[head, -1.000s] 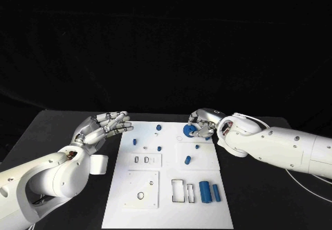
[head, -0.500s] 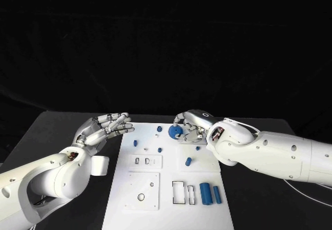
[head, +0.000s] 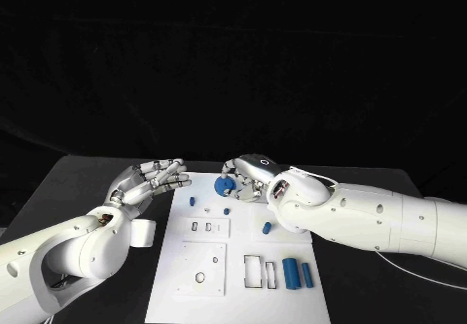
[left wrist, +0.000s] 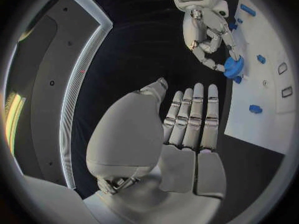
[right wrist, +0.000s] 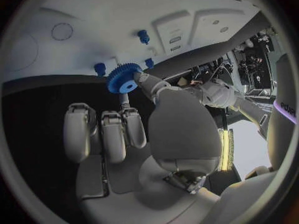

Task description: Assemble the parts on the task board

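So the blue gear [head: 225, 183] is up off the board right now, pinched in the fingertips of the right hand [head: 248, 177] over the far end of the white task board [head: 233, 283], toward its left edge. From the right wrist camera you can see the toothed rim and centre hole of the gear [right wrist: 122, 79] pretty clearly, held between the thumb and a finger, with the other fingers [right wrist: 102, 134] hanging loose beside it.

Just below the gear on the board there are a few small blue pegs [head: 191, 200], and one more blue piece [head: 266, 228] lies a bit closer in. At the near end two blue cylinders [head: 289, 271] lie side by side next to a pair of rectangular cutouts [head: 259, 270].

The left hand [head: 148, 181] is sitting just off the board's left edge, fingers straight and together, palm up-ish, holding nothing. The black table [head: 78, 196] is underneath it all.
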Controlling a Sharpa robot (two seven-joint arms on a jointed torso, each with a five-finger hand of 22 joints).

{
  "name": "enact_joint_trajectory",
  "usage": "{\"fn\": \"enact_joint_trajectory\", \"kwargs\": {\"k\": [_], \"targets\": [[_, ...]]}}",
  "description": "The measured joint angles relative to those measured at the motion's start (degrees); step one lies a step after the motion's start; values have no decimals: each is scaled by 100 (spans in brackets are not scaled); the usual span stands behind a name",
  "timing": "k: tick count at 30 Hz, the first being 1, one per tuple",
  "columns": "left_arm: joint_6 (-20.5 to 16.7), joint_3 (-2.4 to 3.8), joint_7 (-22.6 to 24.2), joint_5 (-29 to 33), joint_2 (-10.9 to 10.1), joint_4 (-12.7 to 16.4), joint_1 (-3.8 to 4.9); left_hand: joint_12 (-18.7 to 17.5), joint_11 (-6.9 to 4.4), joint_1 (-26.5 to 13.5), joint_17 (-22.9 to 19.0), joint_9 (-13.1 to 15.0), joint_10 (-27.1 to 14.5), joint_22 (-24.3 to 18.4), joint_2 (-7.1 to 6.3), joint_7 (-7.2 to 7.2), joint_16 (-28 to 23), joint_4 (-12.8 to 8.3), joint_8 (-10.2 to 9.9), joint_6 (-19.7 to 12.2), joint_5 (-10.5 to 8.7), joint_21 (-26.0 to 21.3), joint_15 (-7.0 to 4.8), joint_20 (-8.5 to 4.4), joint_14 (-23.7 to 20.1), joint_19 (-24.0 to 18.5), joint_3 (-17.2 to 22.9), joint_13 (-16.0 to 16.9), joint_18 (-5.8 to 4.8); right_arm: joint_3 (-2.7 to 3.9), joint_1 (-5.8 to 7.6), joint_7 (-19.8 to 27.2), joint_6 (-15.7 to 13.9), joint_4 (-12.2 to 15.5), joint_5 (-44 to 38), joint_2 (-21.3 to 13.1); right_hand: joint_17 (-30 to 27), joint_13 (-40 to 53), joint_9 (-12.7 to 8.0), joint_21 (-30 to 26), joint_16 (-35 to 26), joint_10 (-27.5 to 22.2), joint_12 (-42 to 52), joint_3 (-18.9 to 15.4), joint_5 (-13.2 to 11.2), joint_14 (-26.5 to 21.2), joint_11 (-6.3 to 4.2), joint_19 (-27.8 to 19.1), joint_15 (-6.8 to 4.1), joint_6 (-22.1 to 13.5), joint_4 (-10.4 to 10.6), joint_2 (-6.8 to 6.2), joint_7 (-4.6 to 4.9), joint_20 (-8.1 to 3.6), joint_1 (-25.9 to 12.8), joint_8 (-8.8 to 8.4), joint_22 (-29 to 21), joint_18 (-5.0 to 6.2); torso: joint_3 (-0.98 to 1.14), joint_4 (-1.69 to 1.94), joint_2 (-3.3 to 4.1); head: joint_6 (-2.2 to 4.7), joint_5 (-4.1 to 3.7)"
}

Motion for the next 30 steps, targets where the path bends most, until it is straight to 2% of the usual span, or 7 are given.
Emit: {"fn": "enact_joint_trajectory", "kwargs": {"k": [8, 15, 30], "targets": [[7, 0, -6, 0, 20, -14, 0, 0, 0, 0, -1, 0, 0, 0, 0, 0, 0, 0, 0, 0, 0, 0, 0, 0, 0, 0, 0, 0, 0, -12, -61, -19, 6, -352, -73, 315, 0, 0, -1, 0, 0, 0, 0, 23, -33, 0, 0, 0, 0, 0, -9, -1, 0, 0, 0, -15, -1, 0, 5, 1, 4, -30, 14], [11, 0, -9, 0, 20, -22, 0, -35, 0, 0, 10, 0, 0, -10, 0, 0, -28, 0, -21, 0, 0, 0, 0, 0, 0, 0, 0, 0, 0, -12, -77, -41, 27, -514, -118, 422, 0, 5, -8, 0, 0, 0, 0, 54, -35, 0, 0, 0, 0, 0, 7, -25, 0, 0, -36, -32, -1, 1, 7, 2, 3, -43, 20], [19, 0, -17, 0, 20, -25, 0, -35, 0, 0, 9, 0, 0, -10, 0, 0, -28, 0, -20, 0, 0, 0, 0, 0, 0, 0, 0, 0, 0, -18, -102, -81, 186, -616, -166, 505, -1, 4, -45, -1, 0, 0, 0, 78, -56, 0, 0, -1, 1, 0, 31, -53, -2, 0, -127, -67, -2, 1, 14, -10, 1, -66, 27]]}}
